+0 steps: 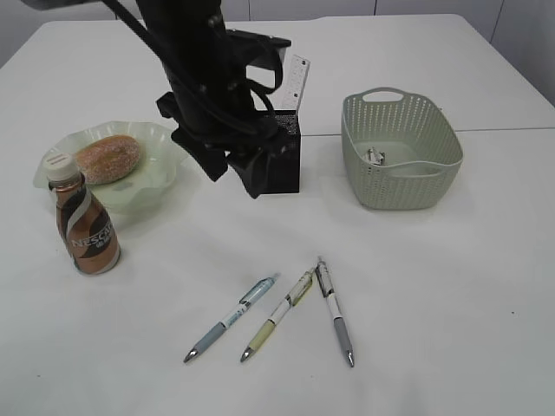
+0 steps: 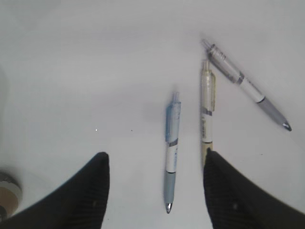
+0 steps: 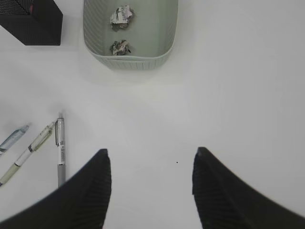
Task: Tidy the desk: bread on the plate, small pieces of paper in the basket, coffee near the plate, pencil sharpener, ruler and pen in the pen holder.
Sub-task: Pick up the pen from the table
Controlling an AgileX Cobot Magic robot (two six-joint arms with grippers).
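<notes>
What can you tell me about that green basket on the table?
The basket is a grey-green rectangular tub, plastic by the look of it, with rounded corners, walls pierced by rows of small holes, and a cut-out handle at each short end. It stands upright on the white table, to the right of the black pen holder and apart from it. Inside lie two crumpled paper scraps. Nothing else touches it.

A pale panelled wall is running behind the far edge of the scene. A grey surface is showing at far right, its nature unclear.
</notes>
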